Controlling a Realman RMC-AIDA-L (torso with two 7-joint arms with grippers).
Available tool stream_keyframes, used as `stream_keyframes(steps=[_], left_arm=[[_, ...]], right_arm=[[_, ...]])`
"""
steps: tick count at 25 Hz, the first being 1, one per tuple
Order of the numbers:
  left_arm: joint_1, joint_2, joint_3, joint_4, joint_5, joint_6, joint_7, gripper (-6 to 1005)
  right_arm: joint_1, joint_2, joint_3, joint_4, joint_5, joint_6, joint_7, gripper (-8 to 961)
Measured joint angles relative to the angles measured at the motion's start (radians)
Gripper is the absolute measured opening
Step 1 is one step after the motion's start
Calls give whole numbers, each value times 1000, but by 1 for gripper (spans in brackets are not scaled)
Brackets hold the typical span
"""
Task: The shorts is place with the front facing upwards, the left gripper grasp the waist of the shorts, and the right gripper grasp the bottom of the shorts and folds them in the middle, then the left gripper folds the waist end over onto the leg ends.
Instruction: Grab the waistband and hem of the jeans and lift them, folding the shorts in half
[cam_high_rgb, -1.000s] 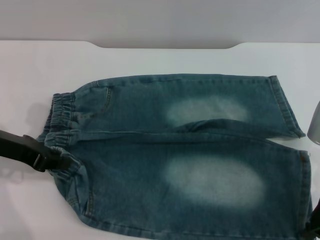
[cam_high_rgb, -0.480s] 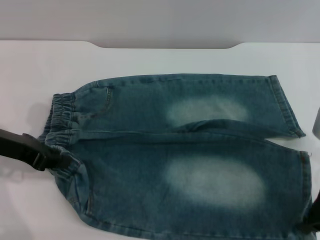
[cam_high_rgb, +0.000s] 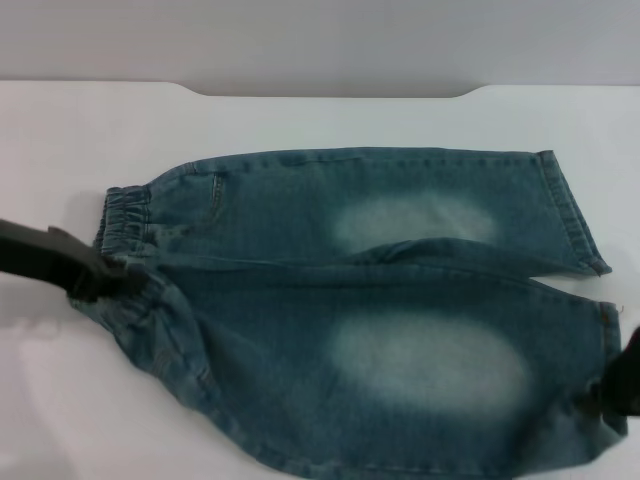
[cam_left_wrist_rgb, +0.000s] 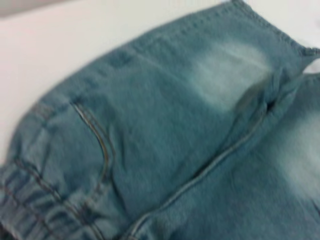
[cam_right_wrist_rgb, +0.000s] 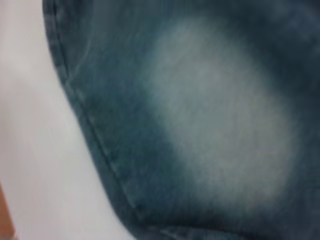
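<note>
Shorts (cam_high_rgb: 370, 310) of blue-green denim lie spread on the white table (cam_high_rgb: 320, 120), front side up, with the elastic waist (cam_high_rgb: 125, 225) at the left and the two legs running out to the right. Each leg carries a pale faded patch on the thigh, one on the far leg and a larger one on the near leg. A curved pocket seam shows on the far half just right of the waistband, and the left wrist view shows the same seam close up along with the centre seam between the legs.

The left gripper (cam_high_rgb: 100, 278) comes in from the left edge and sits at the near part of the waist, its black jaw closed onto the cloth there. Around it the waistband is bunched and drawn up off the table, so the near left corner of the shorts slants away toward the near edge.

The right gripper (cam_high_rgb: 622, 385) is at the far right edge of the head view, at the hem (cam_high_rgb: 608, 350) of the near leg. Its dark jaw is on the cloth at the cuff, and the fabric puckers beside it, so it appears to have hold of the hem, though the fingers themselves are mostly cut off by the edge of view. The far leg's hem (cam_high_rgb: 570, 215) lies flat on the table, well apart from both grippers
</note>
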Motion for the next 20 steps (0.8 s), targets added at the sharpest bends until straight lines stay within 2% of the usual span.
stream_keyframes(steps=[10,20], left_arm=[[-26,8,-3,58,-66,-58,0,48],[-32,16,-4,61,-69,-173,1,48]], right_arm=[[-44,0,121,-97,163,45,-70,37],[-87,-2,374,-103,431,72,-227,43]])
